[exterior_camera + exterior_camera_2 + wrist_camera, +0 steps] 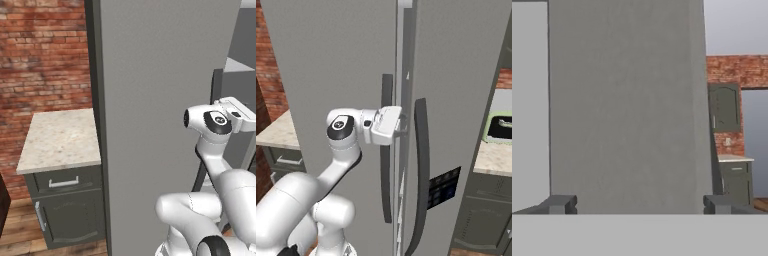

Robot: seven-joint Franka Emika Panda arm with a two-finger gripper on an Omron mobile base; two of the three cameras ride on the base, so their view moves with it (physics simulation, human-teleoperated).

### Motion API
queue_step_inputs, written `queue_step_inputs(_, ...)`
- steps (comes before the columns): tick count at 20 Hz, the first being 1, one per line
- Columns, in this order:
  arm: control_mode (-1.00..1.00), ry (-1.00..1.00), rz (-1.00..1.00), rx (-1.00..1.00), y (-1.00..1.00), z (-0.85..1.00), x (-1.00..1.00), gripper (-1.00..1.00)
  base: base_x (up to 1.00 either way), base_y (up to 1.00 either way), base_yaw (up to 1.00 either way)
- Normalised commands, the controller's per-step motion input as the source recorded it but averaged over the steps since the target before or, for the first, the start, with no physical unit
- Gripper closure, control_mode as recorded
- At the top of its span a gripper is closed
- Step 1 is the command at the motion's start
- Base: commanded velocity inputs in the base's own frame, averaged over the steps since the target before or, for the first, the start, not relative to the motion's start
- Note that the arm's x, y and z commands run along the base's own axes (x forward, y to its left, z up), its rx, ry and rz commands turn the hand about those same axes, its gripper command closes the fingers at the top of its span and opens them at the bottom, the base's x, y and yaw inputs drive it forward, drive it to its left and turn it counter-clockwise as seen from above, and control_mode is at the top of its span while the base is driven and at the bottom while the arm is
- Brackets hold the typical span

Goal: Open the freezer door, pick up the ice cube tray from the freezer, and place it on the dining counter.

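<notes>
Spread wide at the bottom of the hand view, the two-finger gripper [637,204] holds nothing, facing the tall flat grey freezer door [331,65] at centre frame, a heavy, rigid panel best pulled by its long dark curved handle [387,150].

Two grey doors [331,75], two dark handles [387,150], one dispenser panel [443,187], several stone-topped cabinets [60,142], one arm [341,150] working.
</notes>
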Motion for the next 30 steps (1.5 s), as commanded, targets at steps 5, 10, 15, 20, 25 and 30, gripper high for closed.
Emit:
queue_step_inputs(5,-1.0,0.0,-0.01,0.0,0.0,0.0,0.21,-1.0,0.0,0.0,0.0)
queue_step_inputs(10,-1.0,0.0,0.0,0.0,-0.07,0.0,0.09,-1.0,0.0,0.0,0.0)
queue_step_inputs(15,-1.0,0.0,0.0,0.0,-0.18,0.0,0.06,-1.0,0.0,0.0,0.0)
queue_step_inputs(20,-1.0,0.0,0.0,0.0,-0.24,0.0,0.05,-1.0,0.0,0.0,0.0)
queue_step_inputs(25,-1.0,0.0,0.0,0.01,-0.32,0.0,0.0,-1.0,0.0,0.0,0.0)
queue_step_inputs(30,-1.0,0.0,0.0,0.01,-0.48,0.0,0.0,-1.0,0.0,0.0,0.0)
